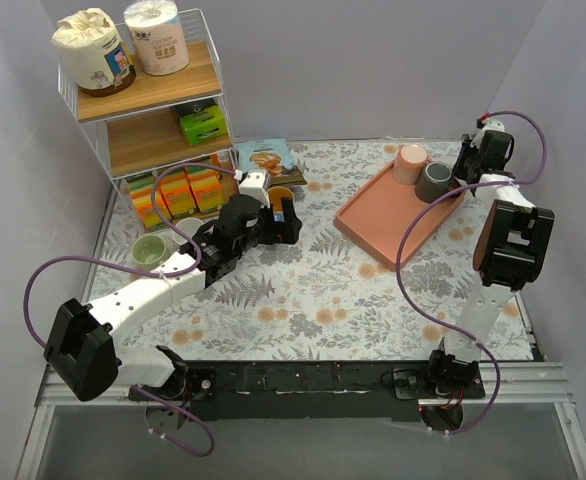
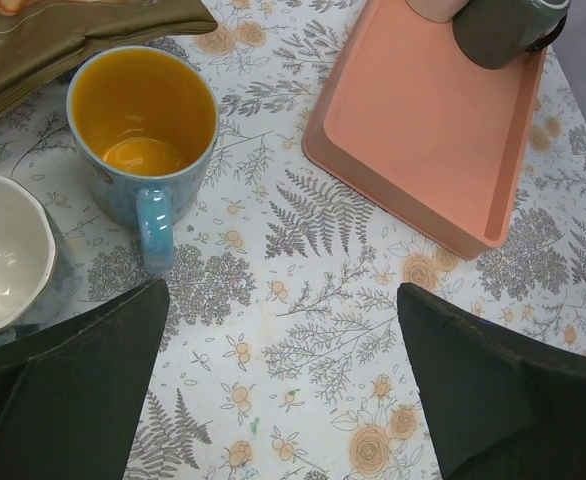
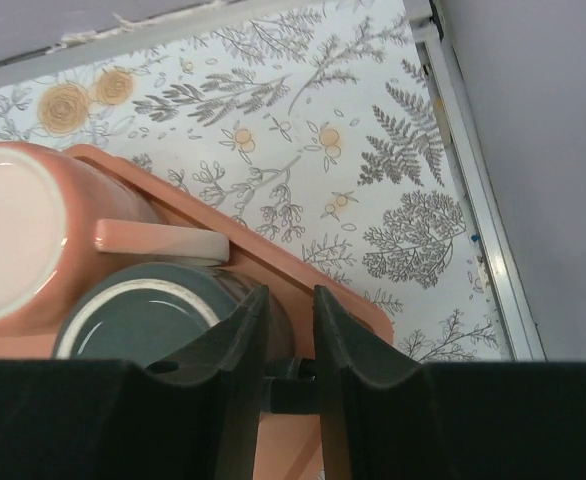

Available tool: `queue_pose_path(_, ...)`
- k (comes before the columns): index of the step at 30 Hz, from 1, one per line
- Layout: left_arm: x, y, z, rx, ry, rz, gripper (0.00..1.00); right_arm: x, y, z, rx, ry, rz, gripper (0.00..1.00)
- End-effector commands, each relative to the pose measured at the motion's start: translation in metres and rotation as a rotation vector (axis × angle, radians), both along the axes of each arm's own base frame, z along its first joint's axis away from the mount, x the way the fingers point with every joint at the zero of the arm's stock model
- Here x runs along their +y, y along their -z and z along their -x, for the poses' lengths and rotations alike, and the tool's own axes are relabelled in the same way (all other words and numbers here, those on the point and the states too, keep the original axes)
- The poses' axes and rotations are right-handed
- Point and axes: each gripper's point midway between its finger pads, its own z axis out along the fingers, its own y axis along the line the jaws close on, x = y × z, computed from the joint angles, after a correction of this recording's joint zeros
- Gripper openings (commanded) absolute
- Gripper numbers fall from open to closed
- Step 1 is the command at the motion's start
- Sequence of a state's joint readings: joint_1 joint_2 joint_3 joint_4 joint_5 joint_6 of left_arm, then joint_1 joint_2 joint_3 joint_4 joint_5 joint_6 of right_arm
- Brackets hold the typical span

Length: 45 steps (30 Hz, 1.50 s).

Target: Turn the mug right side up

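Left of the tray point(image 2: 423, 150), the left gripper point(image 2: 283, 300) hangs with its jaws wide apart, just short of an upright blue mug point(image 2: 143, 130) whose handle faces it. At the tray's far end the grey mug point(image 3: 143, 320) stands mouth down with its axis vertical, touching an inverted pink mug point(image 3: 13, 230). The right gripper point(image 3: 291, 295) is closing by the grey mug's handle. The wrapper print on the toilet rolls point(image 1: 93, 50) is too small to read.
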<state>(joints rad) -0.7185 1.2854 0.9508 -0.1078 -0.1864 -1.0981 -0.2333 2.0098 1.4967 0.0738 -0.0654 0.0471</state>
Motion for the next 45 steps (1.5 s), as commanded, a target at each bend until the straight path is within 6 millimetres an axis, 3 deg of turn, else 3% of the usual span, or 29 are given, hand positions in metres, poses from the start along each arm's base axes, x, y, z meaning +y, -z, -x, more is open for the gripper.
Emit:
queue_pose_path(1,0.006,-0.017,0.005,-0.026,-0.013,0.022,0.98,0.000,-0.004,-0.011,0.010,0.049,-0.037,0.29)
queue_pose_path(3,0.007,-0.016,0.006,-0.024,-0.018,0.024,0.98,-0.001,-0.001,-0.012,0.023,0.055,-0.035,0.24)
queue_pose_path(9,0.009,-0.013,0.007,-0.017,-0.025,0.026,0.98,0.006,0.028,0.012,0.122,0.060,-0.072,0.05)
queue_pose_path(12,0.008,-0.013,0.007,-0.017,-0.025,0.030,0.98,0.013,0.028,0.024,0.129,0.044,-0.088,0.01)
queue_pose_path(13,0.008,-0.014,0.007,-0.019,-0.026,0.030,0.98,0.017,0.017,0.028,0.110,0.030,-0.092,0.01)
queue_pose_path(18,0.011,-0.015,0.008,-0.029,-0.033,0.043,0.98,0.036,0.008,0.053,0.102,-0.074,-0.095,0.01)
queue_pose_path(20,0.011,-0.015,0.009,-0.030,-0.030,0.044,0.98,0.035,0.000,0.061,0.083,-0.059,-0.077,0.01)
queue_pose_path(23,0.011,-0.015,0.010,-0.032,-0.025,0.041,0.98,0.023,-0.009,0.068,0.093,-0.001,-0.036,0.16)
queue_pose_path(24,0.011,-0.016,0.011,-0.033,-0.022,0.043,0.98,0.023,-0.014,0.068,0.085,-0.003,-0.026,0.25)
queue_pose_path(28,0.011,-0.017,0.012,-0.034,-0.020,0.047,0.98,0.031,-0.039,0.076,0.032,-0.072,0.011,0.38)
queue_pose_path(30,0.011,-0.016,0.012,-0.033,-0.021,0.050,0.98,0.040,-0.039,0.079,0.033,-0.156,0.032,0.43)
queue_pose_path(34,0.011,-0.017,0.013,-0.031,-0.020,0.054,0.98,0.056,-0.015,0.082,0.147,-0.324,0.034,0.55)
queue_pose_path(35,0.010,-0.016,0.013,-0.027,-0.016,0.055,0.98,0.057,-0.010,0.081,0.167,-0.341,0.030,0.66)
queue_pose_path(36,0.009,-0.016,0.014,-0.026,-0.008,0.056,0.98,0.058,-0.009,0.080,0.172,-0.352,0.027,0.94)
queue_pose_path(45,0.008,-0.021,0.010,-0.040,-0.007,0.047,0.98,0.060,0.012,0.079,0.201,-0.404,0.039,0.97)
